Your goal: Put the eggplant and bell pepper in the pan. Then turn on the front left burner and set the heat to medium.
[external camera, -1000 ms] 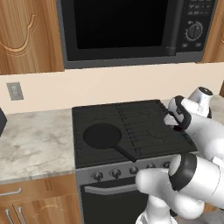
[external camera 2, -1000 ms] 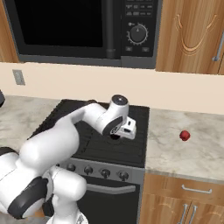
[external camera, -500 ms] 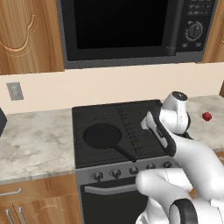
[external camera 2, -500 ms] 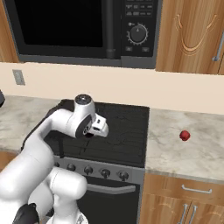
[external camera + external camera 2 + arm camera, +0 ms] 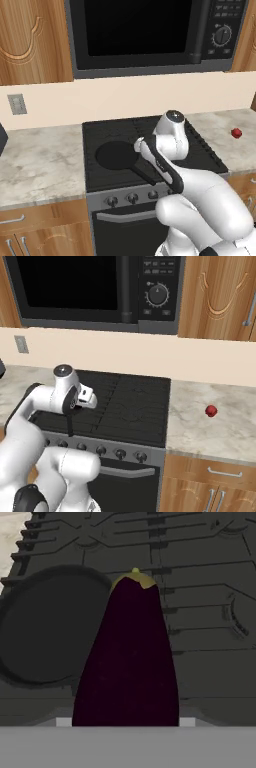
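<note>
In the left base view, the white arm is reaching over the dark cooktop [image 5: 150, 145], its two-finger gripper [image 5: 141, 146] hanging just beside the right rim of the round, shallow, matte black pan [image 5: 116, 154], which is sitting on the front left burner [image 5: 107, 172] with its long straight handle pointing toward the front edge of the stove. The small bright red roundish bell pepper [image 5: 236, 133] is lying alone on the marbled bench [image 5: 220, 125] to the right of the stove, a short way from the stove and well apart from the pan. A black microwave [image 5: 150, 35] is hanging above, between wooden cabinets. In the right base view, the gripper [image 5: 89, 400] is hovering above the left half of the ridged grates, and the bell pepper [image 5: 211, 410] is resting on the right bench [image 5: 200, 426], nearer its back than its front edge. In the hand view, the long, dark purple, nearly black eggplant [image 5: 130, 662] with a yellow-green stem cap is standing straight up from the bottom, pinched in the gripper, whose fingertips show on either side of it. The pan [image 5: 45, 632] is lying just to the eggplant's left, its bare black floor showing, and the grates of the cooktop [image 5: 200, 587] are spreading out behind.
</note>
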Tool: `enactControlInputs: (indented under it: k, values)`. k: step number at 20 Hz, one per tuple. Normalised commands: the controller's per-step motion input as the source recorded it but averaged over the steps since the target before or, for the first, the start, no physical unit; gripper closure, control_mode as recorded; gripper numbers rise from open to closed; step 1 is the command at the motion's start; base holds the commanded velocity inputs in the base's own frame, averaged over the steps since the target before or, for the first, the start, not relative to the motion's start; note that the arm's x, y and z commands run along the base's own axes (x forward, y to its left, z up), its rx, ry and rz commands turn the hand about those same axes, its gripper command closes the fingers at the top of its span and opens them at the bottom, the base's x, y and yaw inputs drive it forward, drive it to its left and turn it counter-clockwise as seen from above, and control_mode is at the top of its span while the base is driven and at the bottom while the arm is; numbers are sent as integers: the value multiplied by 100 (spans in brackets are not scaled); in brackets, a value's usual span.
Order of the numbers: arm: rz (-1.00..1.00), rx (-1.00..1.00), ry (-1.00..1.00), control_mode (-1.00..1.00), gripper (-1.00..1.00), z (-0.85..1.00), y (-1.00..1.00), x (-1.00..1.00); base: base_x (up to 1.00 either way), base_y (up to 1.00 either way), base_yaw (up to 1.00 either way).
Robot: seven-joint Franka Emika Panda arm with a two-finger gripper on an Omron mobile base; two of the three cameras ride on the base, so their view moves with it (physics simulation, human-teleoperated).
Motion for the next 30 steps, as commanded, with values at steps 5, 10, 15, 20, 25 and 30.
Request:
enactControlInputs:
  k: [5, 10, 15, 20, 25, 30]
  values:
    - [7, -2, 6, -100, 100, 3, 65, 50, 0, 0, 0]
    - [1, -2, 12, -100, 100, 1, 40, 35, 0, 0, 0]
    - [0, -3, 2, -100, 100, -8, 30, 28, 0, 0, 0]
    - [0, -3, 0, -100, 100, -12, 4, 21, 0, 0, 0]
    - [0, -3, 0, -100, 100, -31, 1, 24, 0, 0, 0]
    - [0, -1, 0, -100, 100, -32, 14, 15, 0, 0, 0]
